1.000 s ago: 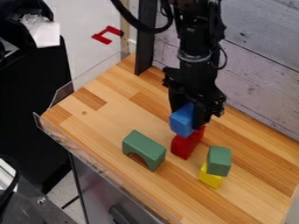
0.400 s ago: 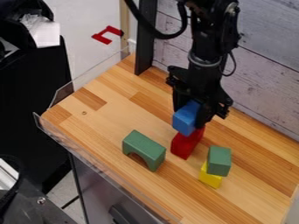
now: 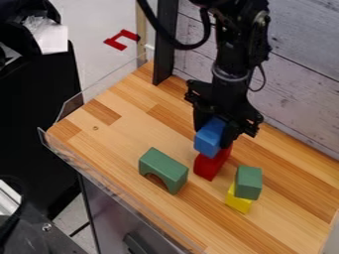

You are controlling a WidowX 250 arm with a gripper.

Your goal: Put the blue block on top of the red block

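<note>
Camera view: our pincer (image 3: 214,132), clasping the blue block (image 3: 208,140), now sits slightly lower over the red block (image 3: 210,166) than before, so we judge release is near

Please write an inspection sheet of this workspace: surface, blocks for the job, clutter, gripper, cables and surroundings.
Surface: wooden tabletop, no damage seen
Job's things: blue block tilted, over the red block; whether it is fully seated, cannot tell
Clutter: green arch block; green block on yellow block
Gripper: black two-finger gripper, closed on the blue block
Cables: black cable looping beside the arm; on the tabletop, nothing seen
Surroundings: plank wall behind, clear plastic guard at the edge
</note>
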